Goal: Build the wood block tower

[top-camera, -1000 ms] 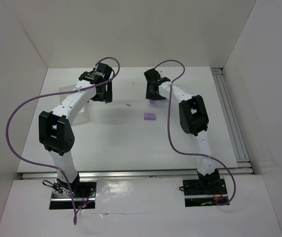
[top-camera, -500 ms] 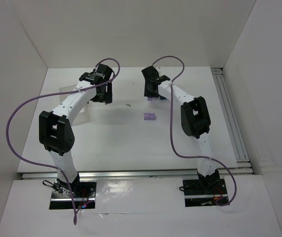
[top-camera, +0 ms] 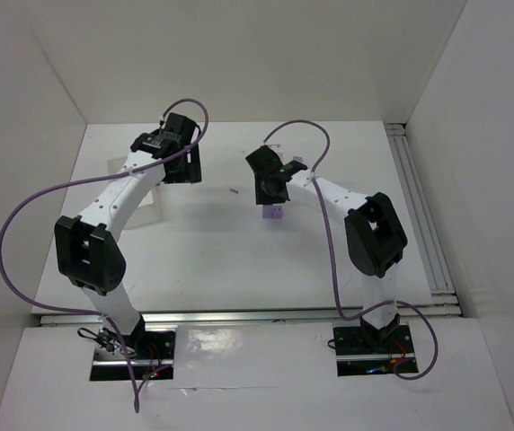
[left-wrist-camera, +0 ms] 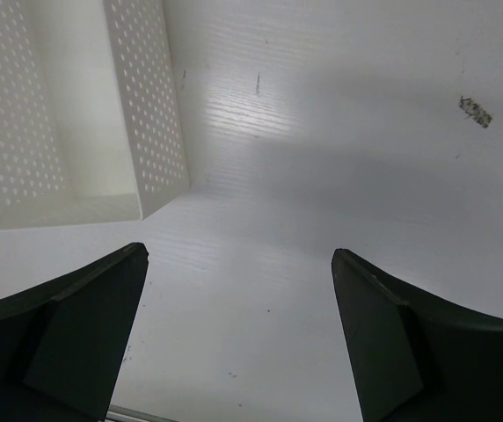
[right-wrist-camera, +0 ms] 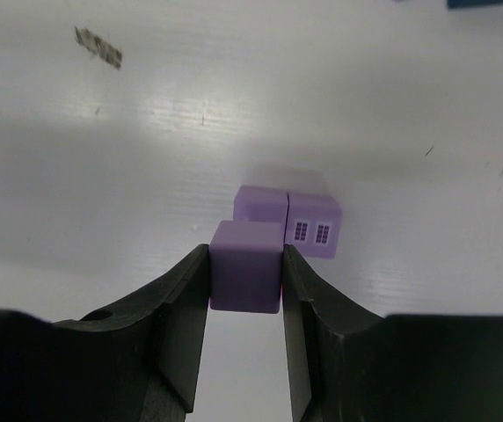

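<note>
My right gripper is shut on a plain light-purple block and holds it above the table. Just beyond and below it, two more light-purple blocks stand side by side on the table: a plain one and one with printed windows. From above, the right gripper hovers right over that pair. A dark blue piece shows at the top edge of the right wrist view. My left gripper hangs open over bare table, nothing between its fingers; in the top view the left gripper is left of centre.
A white perforated tray lies just left of the left gripper, its edge beside the left arm. A small dark scrap lies on the table between the arms. White walls close off the back and sides; a rail runs along the right.
The right gripper closed on a purple block at the back, lifted it and carried it nearer and leftward over the two standing blocks. The left arm swung slightly left.
</note>
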Controlling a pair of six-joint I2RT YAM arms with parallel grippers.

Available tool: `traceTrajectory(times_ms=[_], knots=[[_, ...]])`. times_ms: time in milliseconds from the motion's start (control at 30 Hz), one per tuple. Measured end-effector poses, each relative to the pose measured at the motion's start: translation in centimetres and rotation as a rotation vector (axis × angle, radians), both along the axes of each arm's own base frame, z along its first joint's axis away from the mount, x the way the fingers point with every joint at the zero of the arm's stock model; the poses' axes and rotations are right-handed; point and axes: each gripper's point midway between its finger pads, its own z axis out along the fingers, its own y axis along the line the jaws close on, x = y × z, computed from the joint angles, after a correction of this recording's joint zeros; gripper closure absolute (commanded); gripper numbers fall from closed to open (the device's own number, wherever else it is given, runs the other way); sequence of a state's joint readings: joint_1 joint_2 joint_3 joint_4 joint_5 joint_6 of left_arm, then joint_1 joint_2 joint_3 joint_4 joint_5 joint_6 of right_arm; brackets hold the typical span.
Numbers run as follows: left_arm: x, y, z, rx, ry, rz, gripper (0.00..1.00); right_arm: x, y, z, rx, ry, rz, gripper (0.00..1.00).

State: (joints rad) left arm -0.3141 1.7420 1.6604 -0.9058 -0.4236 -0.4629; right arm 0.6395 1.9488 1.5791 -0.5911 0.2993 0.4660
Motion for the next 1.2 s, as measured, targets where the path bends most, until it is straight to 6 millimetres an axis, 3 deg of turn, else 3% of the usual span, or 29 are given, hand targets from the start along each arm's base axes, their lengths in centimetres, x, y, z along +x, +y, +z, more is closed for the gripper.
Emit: traceTrajectory(times_ms=[167,800,1200], knots=[[0.3,0.0,0.4,-0.034,-0.021,0.01,0.01,-1.4,-0.2,-1.8,-0.022,0.042,0.001,0.72],[0.3,0.0,0.2,-0.043,-0.016,0.009,0.01,-1.1,-0.2,-3.6,-0.049,0.063,-0.006,0.7],[0.3,0.0,0.2,-0.042,-0.016,0.006,0.01,-0.4,0.3,-2.8,-0.032,0.041,-0.006,0.7]])
